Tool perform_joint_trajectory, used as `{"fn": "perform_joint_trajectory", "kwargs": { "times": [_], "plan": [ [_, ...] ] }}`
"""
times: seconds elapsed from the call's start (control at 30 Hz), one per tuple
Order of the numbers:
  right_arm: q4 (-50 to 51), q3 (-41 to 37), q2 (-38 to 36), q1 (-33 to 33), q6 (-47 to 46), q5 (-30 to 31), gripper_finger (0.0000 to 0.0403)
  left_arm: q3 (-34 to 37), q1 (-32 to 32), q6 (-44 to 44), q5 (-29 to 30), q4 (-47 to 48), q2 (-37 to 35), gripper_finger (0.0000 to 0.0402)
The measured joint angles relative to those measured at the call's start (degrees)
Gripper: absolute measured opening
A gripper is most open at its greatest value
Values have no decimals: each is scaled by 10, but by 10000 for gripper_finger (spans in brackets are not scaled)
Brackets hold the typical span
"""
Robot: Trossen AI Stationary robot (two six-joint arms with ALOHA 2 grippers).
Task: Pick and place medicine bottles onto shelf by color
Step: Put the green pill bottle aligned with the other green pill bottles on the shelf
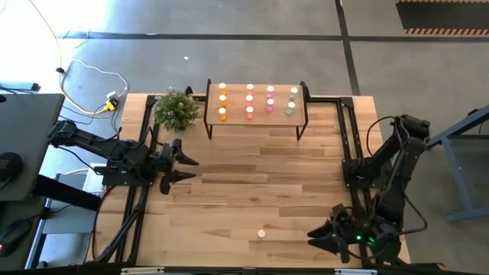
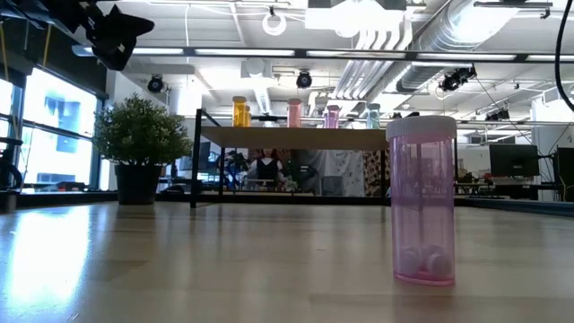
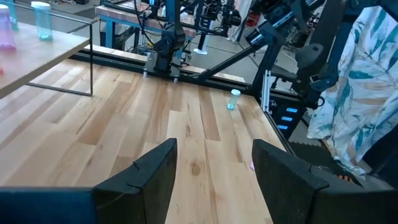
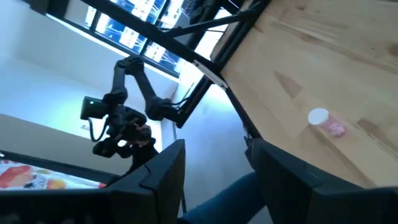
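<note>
A light pink medicine bottle [image 2: 421, 202] with a white cap stands upright on its base on the table near the front edge [image 1: 261, 233]; it also shows in the right wrist view [image 4: 326, 121] and, small, in the left wrist view [image 3: 233, 99]. Several bottles [image 1: 249, 99] stand in colour columns, orange, light pink, deep pink and pale green, on the shelf [image 1: 256, 124] at the far edge [image 2: 296, 137]. My left gripper [image 1: 189, 168] hovers open at the table's left. My right gripper [image 1: 319, 238] is open at the near right corner, right of the pink bottle and apart from it.
A green potted plant [image 1: 176, 109] stands left of the shelf [image 2: 139, 144]. Black rails [image 1: 348, 145] run along the table's left and right sides. Bare wood lies between the shelf and the lone bottle. People and desks show in the room beyond the table.
</note>
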State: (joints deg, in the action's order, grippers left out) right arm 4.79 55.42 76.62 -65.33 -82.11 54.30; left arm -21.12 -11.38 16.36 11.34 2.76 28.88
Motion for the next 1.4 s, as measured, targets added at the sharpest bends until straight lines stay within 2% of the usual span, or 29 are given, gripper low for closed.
{"fn": "perform_joint_trajectory", "kwargs": {
  "times": [0.17,0.3,0.4,0.53,0.7,0.8,0.9,1.03,1.3,1.4],
  "plan": [
    [-4,0,0,-2,8,0,178,0,0,2,14,0,0,200],
    [11,7,0,1,11,-22,178,0,0,1,20,0,0,200],
    [90,38,0,1,-3,-33,178,0,0,0,20,0,0,200],
    [282,110,0,2,-53,-56,178,0,0,0,20,0,0,200],
    [523,189,0,19,-133,-148,178,0,0,0,20,0,0,200],
    [633,210,0,33,-173,-253,178,0,0,0,20,0,0,200],
    [696,204,0,38,-217,-351,178,0,0,0,26,1,0,200],
    [690,170,0,38,-270,-417,178,0,0,0,30,5,0,200],
    [517,73,5,38,-293,-429,178,0,0,-15,30,5,0,200],
    [486,51,18,38,-304,-448,178,0,0,-15,30,5,0,200]
  ]
}}
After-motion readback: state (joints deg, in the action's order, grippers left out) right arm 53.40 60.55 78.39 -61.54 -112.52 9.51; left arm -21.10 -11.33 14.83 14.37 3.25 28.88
